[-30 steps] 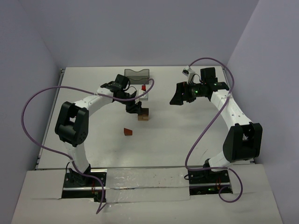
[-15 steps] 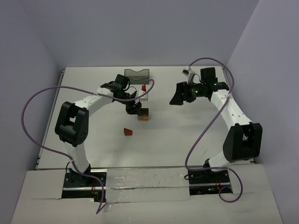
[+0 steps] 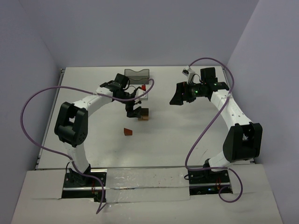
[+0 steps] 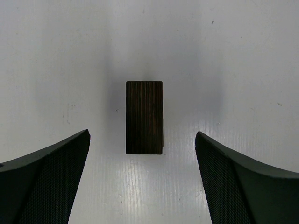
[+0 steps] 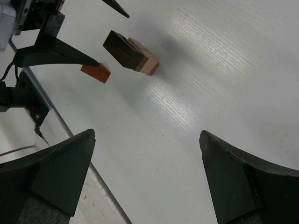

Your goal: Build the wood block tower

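Two grippers released; wood block tower point(image 3: 144, 115) stands partly built near the centre of the table point(image 3: 187, 140).
Left gripper point(image 3: 134, 111) hovers over the stack, jaws wide either side of the dark top block point(image 4: 144, 117) and apart from it. Right gripper point(image 5: 147, 140) is spread and empty at 2 o'clock. Blocks appear light, rigid, smooth-faced and easily toppled; grip across the long flat sides. Reddish wedge point(image 3: 128, 132) lies loose at 7 o'clock, bin point(image 3: 137, 74) at 12 o'clock; widest free room lies toward 5 o'clock.
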Tool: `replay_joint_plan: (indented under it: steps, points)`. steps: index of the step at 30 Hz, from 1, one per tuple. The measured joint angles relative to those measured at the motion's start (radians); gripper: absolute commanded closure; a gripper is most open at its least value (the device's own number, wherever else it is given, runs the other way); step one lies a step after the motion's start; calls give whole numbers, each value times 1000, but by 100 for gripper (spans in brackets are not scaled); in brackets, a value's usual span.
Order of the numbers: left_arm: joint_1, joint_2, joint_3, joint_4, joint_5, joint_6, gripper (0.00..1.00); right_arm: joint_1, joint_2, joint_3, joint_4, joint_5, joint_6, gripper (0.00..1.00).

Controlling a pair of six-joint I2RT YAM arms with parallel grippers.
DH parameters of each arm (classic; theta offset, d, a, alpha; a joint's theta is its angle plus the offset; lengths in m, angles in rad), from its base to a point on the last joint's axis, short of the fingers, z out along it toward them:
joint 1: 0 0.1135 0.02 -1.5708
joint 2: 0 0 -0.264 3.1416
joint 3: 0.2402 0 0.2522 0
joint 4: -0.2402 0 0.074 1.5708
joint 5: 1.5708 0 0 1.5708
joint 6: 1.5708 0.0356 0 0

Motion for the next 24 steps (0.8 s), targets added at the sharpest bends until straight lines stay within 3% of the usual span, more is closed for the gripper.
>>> replay_joint_plan:
  steps: [12, 20, 24]
  points:
    - [73, -296, -9, -113, -24, 17, 1, 8, -10, 0, 0, 32, -5, 0]
    - [39, -400, -254, -139, -151, -57, 1, 38, -46, 0, -3, 102, -30, 0]
    - [-18, -436, -357, -135, -240, -64, 7, 40, -52, 2, -11, 124, -45, 0]
